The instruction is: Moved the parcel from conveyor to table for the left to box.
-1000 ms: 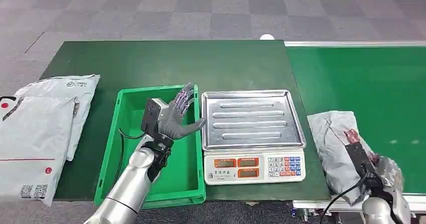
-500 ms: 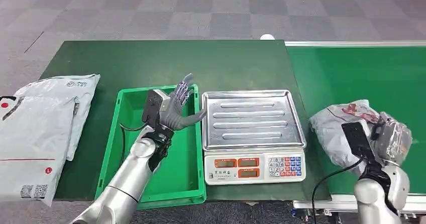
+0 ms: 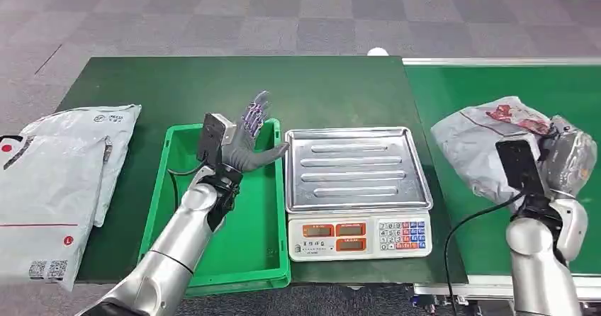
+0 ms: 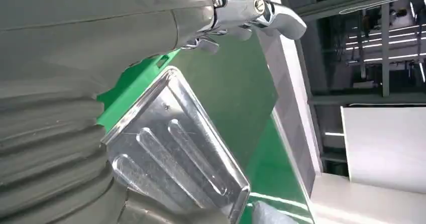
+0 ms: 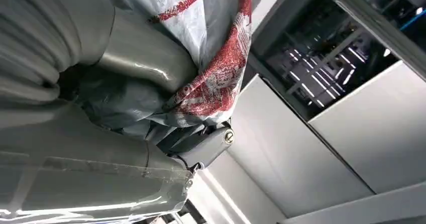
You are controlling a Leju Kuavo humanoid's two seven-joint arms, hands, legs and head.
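The right hand (image 3: 563,161) is closed around the parcel (image 3: 482,142), a grey plastic bag with red print, and holds it lifted above the green conveyor (image 3: 517,89); in the head view this is at about 3 o'clock; the bag hangs from the hand toward the scale side, and its crumpled upper part with the red marks is near the fingers; in the right wrist view the thumb (image 5: 145,63) presses on the grey film, and the red-printed fold is caught between the thumb and the darker fingers (image 5: 206,146) under it.

The left hand (image 3: 248,140) holds nothing; its fingers are spread apart and point up, toward 12 o'clock; it stands over the far right corner of the green box (image 3: 181,210), just beside the scale (image 3: 358,188); in the left wrist view the steel pan of the scale lies just beyond the thumb, and one metal fingertip (image 4: 281,18) is stretched out above the dark green table (image 3: 177,89).

The scale sits in the middle of the table, between the box and the conveyor; its display and keypad are at the 6 o'clock side; the steel pan on it carries nothing.

At 9 o'clock, two flat grey mail bags (image 3: 60,167) lie partly one over the other at the left edge of the table, well apart from the box.
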